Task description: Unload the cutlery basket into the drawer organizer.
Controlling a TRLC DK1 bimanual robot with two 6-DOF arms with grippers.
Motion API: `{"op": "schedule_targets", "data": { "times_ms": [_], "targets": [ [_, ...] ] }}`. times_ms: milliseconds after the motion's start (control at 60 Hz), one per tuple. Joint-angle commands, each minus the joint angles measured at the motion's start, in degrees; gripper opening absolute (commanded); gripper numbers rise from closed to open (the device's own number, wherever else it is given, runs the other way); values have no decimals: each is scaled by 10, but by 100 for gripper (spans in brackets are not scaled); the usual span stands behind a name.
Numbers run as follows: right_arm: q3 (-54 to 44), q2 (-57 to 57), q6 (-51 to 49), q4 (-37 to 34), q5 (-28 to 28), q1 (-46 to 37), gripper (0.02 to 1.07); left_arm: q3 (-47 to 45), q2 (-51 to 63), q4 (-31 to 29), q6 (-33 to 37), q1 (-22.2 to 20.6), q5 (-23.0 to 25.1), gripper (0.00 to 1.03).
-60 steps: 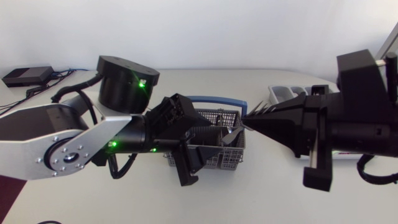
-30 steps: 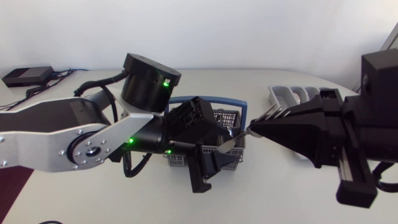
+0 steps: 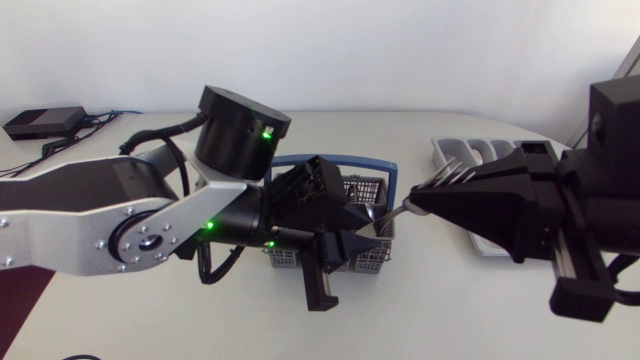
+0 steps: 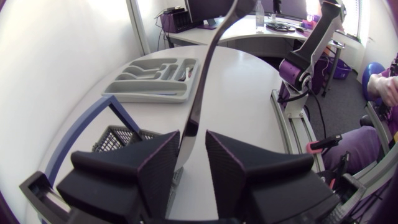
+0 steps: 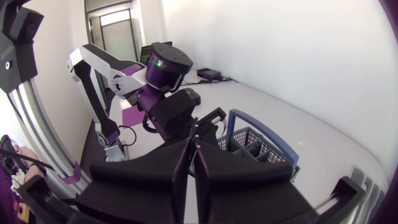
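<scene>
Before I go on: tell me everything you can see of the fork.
The fork is plain shiny metal in one piece, with a long slim handle that curves gently toward the neck. It is off the table, spanning between the two grippers over one end of the cutlery basket. The left gripper is shut on its handle end. The right gripper appears to pinch it near the neck, with the tines poking out beyond. Nothing else visibly touches it.

Bright, even light on the white table [image 3: 430, 310]; only faint, soft shadows beneath the basket [image 3: 368, 190], near six o'clock.
</scene>
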Motion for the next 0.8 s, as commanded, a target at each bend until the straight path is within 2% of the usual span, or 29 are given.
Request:
{"op": "schedule_targets", "data": {
  "times_ms": [0,133,217,483,550,650,700,783],
  "targets": [
    [1,-2,11,3,-6,-4,11,-4,10,3,14,2,7,19],
    [1,-2,11,2,-5,-8,11,-5,10,3,14,0,8,14],
    [0,-2,11,3,-5,-11,11,-5,10,3,14,2,8,4],
    [-9,-2,12,17,3,-19,17,-2,9,0,5,4,17,4],
    [-18,-11,12,25,16,-20,31,3,9,-1,-2,5,18,4],
    [-32,-20,11,32,29,-21,69,6,8,-2,-6,11,22,4],
    [-41,-24,10,36,40,-21,82,8,7,-2,-8,13,25,4],
    [-55,-35,8,45,51,-21,91,8,3,-3,-12,18,33,4]
  ]
}}
